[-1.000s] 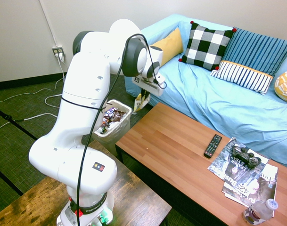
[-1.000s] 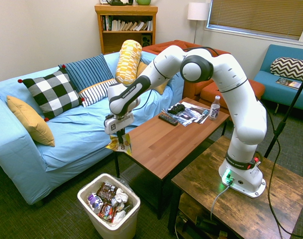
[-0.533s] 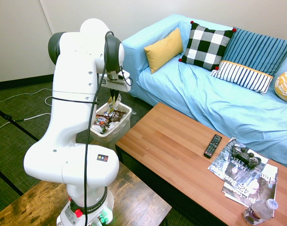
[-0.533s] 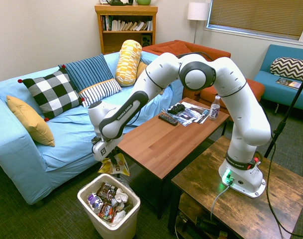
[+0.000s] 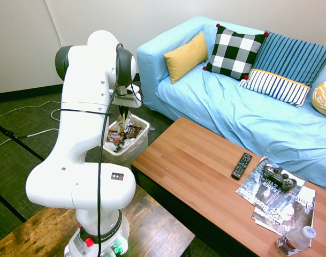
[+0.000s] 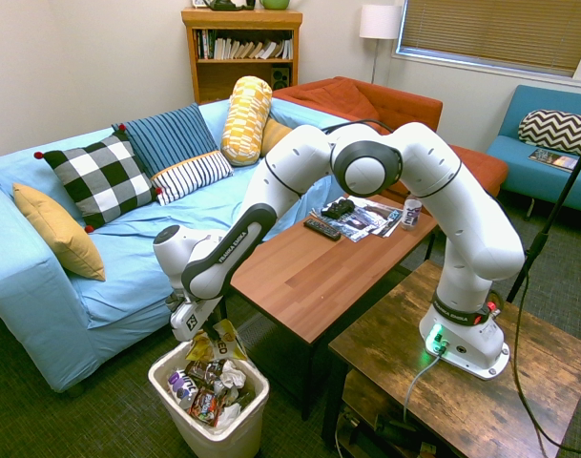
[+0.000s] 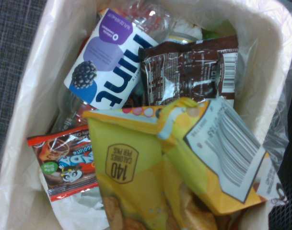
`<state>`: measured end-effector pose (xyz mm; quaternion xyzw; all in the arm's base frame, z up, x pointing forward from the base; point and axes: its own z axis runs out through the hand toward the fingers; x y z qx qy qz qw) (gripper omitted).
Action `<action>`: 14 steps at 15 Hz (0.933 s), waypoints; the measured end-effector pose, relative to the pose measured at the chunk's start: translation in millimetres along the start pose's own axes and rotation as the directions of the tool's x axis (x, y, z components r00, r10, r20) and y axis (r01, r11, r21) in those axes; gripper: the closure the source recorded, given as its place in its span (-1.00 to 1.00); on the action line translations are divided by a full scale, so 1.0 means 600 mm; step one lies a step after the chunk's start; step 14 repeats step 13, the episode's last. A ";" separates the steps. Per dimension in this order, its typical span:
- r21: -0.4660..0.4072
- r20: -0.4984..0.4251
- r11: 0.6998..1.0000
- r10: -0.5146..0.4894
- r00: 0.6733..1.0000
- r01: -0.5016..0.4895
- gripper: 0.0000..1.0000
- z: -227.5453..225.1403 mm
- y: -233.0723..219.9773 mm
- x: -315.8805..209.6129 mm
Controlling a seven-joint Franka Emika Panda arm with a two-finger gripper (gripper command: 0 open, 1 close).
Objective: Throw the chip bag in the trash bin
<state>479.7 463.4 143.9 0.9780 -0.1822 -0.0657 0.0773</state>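
The chip bag [image 6: 218, 344], yellow and white and wrinkled, hangs from my gripper [image 6: 205, 333], which is shut on its top edge. The bag's lower end sits at the mouth of the trash bin [image 6: 219, 440], a small white basket with a clear liner, on the floor between sofa and coffee table. From the other side the gripper [image 5: 122, 110] stands straight above the trash bin [image 5: 136, 146]. In the wrist view the chip bag [image 7: 155, 177] fills the foreground over the bin's liner [image 7: 21, 100], which holds a purple-labelled bottle [image 7: 110, 72] and dark candy wrappers [image 7: 189, 76].
A wooden coffee table [image 5: 195, 171] stands right beside the bin, with a remote [image 5: 241, 165], magazines [image 5: 270, 206], a game controller [image 5: 279, 177] and a water bottle [image 5: 294, 240]. The blue sofa [image 5: 232, 112] lies behind the bin. Green carpet surrounds the bin's far side.
My arm has swung from the coffee table's end over to the bin and come down, carrying the chip bag to the bin's opening.
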 end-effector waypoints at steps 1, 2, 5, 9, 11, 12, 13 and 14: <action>-0.001 0.000 1.000 0.000 1.000 0.000 -1.00 0.002 -0.001 0.000; -0.002 0.001 1.000 -0.001 1.000 0.001 -1.00 0.004 -0.003 0.000; 0.001 0.000 1.000 -0.003 1.000 0.003 -1.00 0.005 -0.008 0.000; 0.003 -0.003 1.000 -0.001 1.000 0.001 -1.00 0.003 -0.008 0.003; 0.003 -0.003 1.000 -0.002 1.000 0.002 -1.00 0.003 -0.008 0.001; 0.003 -0.003 1.000 -0.003 1.000 0.003 -1.00 0.003 -0.009 0.000; 0.003 -0.003 1.000 -0.003 1.000 0.003 -1.00 0.003 -0.009 0.000; 0.003 -0.003 1.000 -0.003 1.000 0.003 -1.00 0.003 -0.009 0.000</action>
